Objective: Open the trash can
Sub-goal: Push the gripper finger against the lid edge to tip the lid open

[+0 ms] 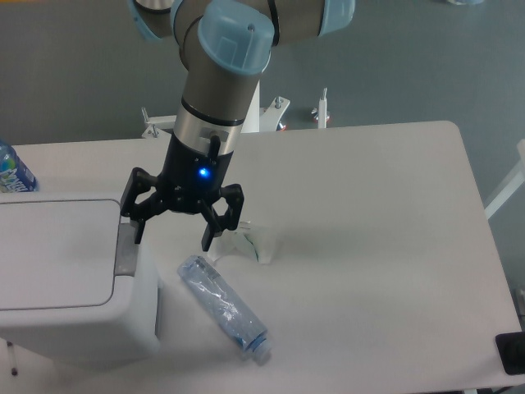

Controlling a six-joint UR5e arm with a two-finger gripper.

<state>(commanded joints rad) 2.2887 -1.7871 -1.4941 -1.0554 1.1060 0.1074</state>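
- Overhead, the fixed camera is looking down on a pale grey-white desk [369,213] that is filling most of the view, with a rounded far-right corner.
- Beyond the desk a dull grey-green floor [410,66] is showing, and white metal brackets [321,111] are standing just past the far edge.
- At the lower left, the trash can [57,263] is sitting with its flat white lid closed; its grey push-button strip [125,250] is running along the right rim.
- Above that rim the gripper [174,231] is hanging with its black fingers spread wide and holding nothing; the left fingertip is lying over or just beside the top of the grey strip, and I cannot tell whether it is touching.
- A blue light is glowing on the gripper body.
- Just right of the trash can, a clear plastic bottle [225,308] is lying on its side, slanting toward the near edge.
- A small clear cup [250,240] is resting beside the right finger.
- Another bottle with a blue label [12,172] is peeking in at the left edge.
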